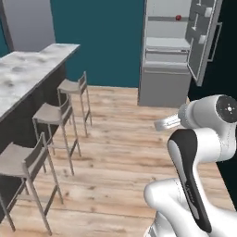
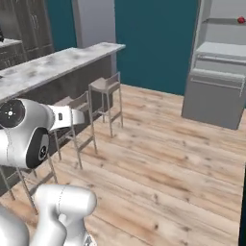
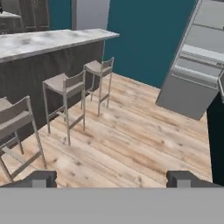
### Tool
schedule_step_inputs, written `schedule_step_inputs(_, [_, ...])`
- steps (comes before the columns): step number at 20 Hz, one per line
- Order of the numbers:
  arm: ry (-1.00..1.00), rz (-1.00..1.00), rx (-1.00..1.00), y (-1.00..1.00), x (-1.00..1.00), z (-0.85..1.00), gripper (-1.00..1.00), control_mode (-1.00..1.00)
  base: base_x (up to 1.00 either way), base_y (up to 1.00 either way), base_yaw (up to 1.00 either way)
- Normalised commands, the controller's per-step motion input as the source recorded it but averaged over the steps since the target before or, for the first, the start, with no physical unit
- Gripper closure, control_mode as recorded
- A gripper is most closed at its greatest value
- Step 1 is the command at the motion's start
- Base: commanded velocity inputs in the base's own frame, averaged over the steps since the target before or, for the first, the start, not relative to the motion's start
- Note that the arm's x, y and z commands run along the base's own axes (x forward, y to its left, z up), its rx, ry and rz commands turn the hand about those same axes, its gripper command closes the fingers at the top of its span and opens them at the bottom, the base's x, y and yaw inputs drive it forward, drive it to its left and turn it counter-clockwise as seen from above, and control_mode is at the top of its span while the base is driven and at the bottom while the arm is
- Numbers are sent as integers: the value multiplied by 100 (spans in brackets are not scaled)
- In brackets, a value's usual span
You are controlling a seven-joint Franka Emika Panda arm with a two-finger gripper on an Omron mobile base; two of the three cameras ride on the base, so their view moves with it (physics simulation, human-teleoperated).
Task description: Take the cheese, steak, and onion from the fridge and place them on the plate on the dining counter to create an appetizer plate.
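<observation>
Ahead, fridge (image 1: 171,51) open, onion (image 1: 178,18) inside.

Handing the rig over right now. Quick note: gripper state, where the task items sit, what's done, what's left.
Gripper: open, empty, held over the wood floor.
Fridge: door open, across the floor ahead. Onion on an upper shelf. Cheese and steak can't be made out from here.
Dining counter: to the left, with stools along it. No plate on the part in view.
Done: nothing on the plate as far as the views show.
Left: drive to the fridge, fetch all three foods, plate them.
</observation>
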Motion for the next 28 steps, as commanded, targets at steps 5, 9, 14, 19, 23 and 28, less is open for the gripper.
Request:
schedule_step_inputs(5, [0,0,0,0,0,0,-100,100,9,-36,-79])
schedule_step_inputs(9, [0,0,0,0,0,0,-100,100,41,-25,-70])
schedule_step_inputs(14, [0,0,0,0,0,0,-100,100,96,12,-42])
schedule_step_inputs(19, [0,0,0,0,0,0,-100,100,100,51,-28])
schedule_step_inputs(23, [0,0,0,0,0,0,-100,100,100,71,-16])
schedule_step_inputs(28, [0,0,0,0,0,0,-100,100,100,79,-8])
